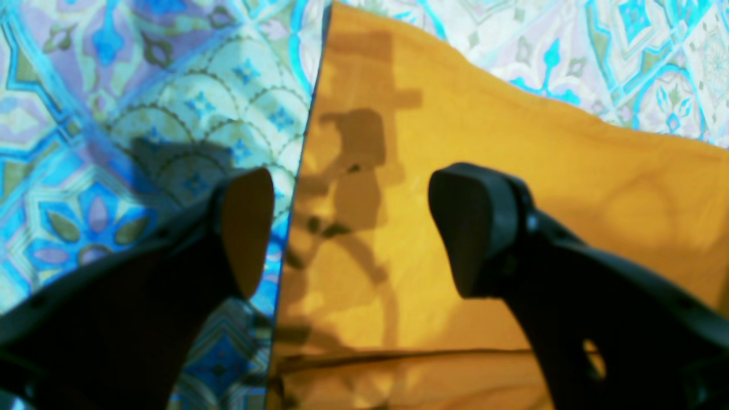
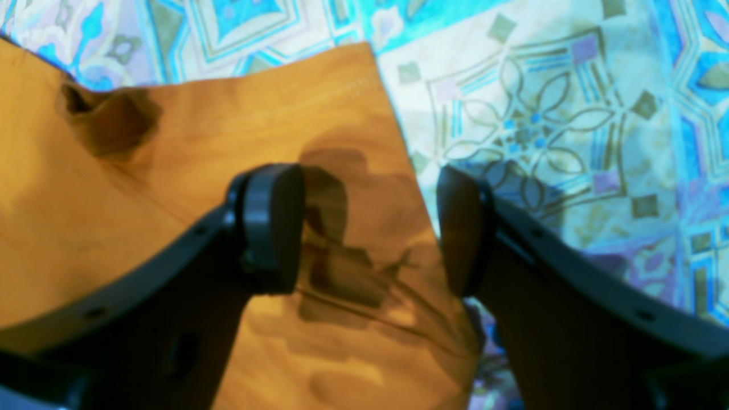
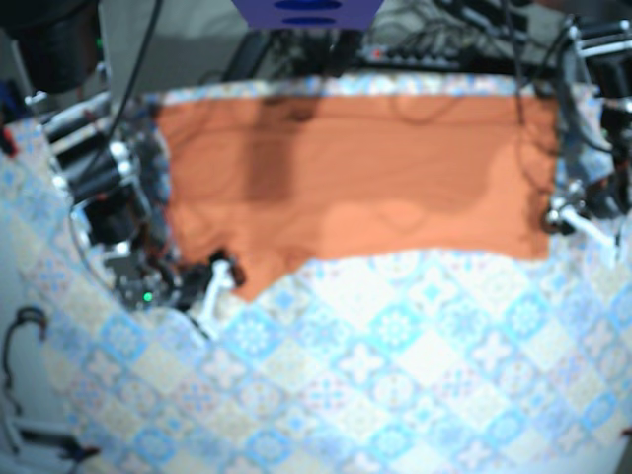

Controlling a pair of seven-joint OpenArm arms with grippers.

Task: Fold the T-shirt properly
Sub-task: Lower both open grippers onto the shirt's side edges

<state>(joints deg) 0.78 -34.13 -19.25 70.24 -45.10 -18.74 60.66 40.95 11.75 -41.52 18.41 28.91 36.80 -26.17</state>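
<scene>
- Black fingers (image 1: 478,228) of the left tool (image 1: 353,228) sit closest to its wrist camera. They are spread wide apart and hold nothing.
- Between those fingers runs the straight side edge of the orange T-shirt (image 1: 512,188). One finger hangs over the shirt. The other hangs over the blue patterned bench cloth (image 1: 142,114).
- Seen from its own camera, the right tool (image 2: 367,228) looks the same: wide open, with nothing in it. A shirt edge runs between its fingers too, with one finger over orange and one over the cloth.
- From above, the shirt lies flat as one long band at the far side of the bench cloth. Its long way runs side to side, from one arm to the other.
- The left tool is at the band's end on that view's right, near the close corner. The right tool is at the other end, by a bit of shirt that sticks out toward the front.
- So each arm is next to its own end, and the right one is nearer to the shirt than the other. I cannot tell if the right tool's fingers touch the cloth or hang just above it. The left tool's hang above it.
- I think the next move is a pinch by the right tool only. That tool would close right where it is, with the edge in the gap.
- Count: one T-shirt, one cloth, two tools, two fingers on each tool.
</scene>
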